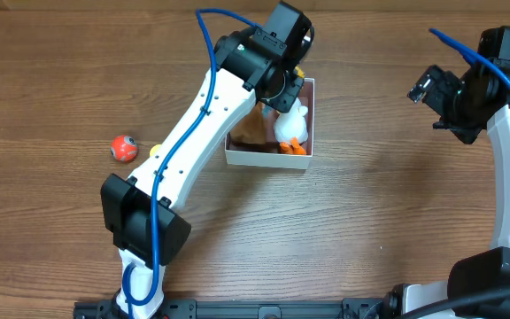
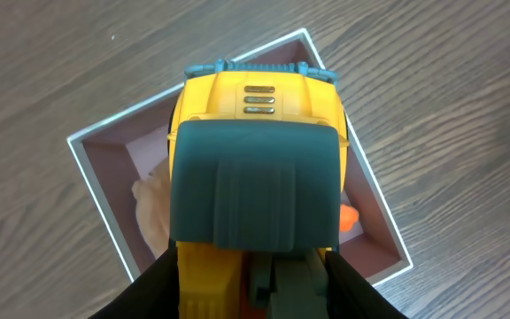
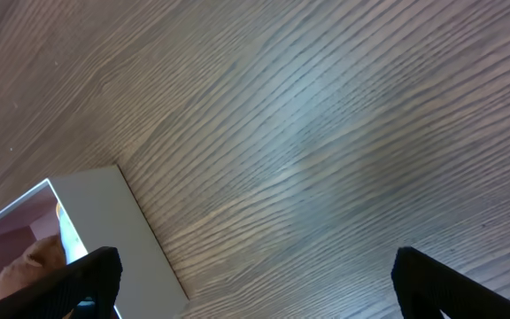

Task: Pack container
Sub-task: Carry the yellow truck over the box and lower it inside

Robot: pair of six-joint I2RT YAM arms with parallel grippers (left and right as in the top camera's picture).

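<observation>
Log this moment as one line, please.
left tool: shut on yellow toy vehicle, over container | right tool: open, over table | orange ball: on table, outside container

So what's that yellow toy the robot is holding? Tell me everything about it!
The yellow toy looks like a plastic truck or digger. It has a shiny yellow body with three small slots, a big dark grey-green scoop part on top, and a blue ridged strip at its far end. The left end effector grips its sides. It hangs over the container, above a tan soft toy. Whether it touches anything inside, I cannot tell.
</observation>
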